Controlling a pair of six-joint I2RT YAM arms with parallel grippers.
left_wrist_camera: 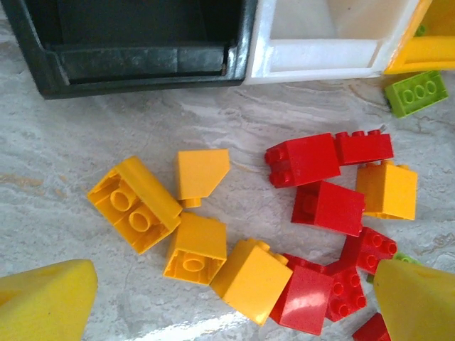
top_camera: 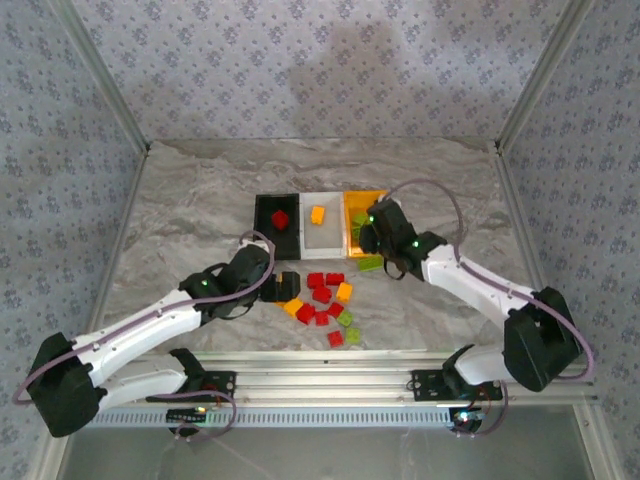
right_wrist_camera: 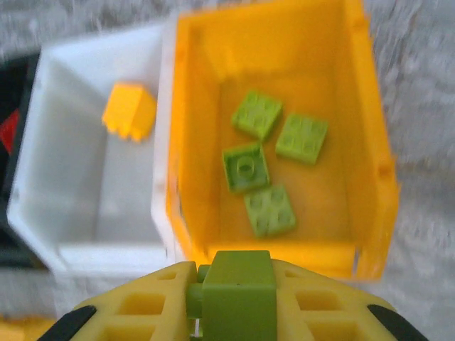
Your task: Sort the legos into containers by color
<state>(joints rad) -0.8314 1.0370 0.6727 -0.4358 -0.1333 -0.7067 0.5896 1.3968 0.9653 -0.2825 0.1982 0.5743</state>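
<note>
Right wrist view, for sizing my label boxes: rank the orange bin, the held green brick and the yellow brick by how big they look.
1. the orange bin
2. the held green brick: it is nearest the camera, so its lead over the yellow one is unsure
3. the yellow brick in the white bin

A grey marbled table point(top_camera: 180, 220) carries three joined bins in a far row: black bin point(top_camera: 265, 245) left, white bin point(top_camera: 321, 238) middle, orange bin point(top_camera: 348, 225) right. Nearer lie scattered red, yellow and green bricks point(top_camera: 322, 295).
</note>
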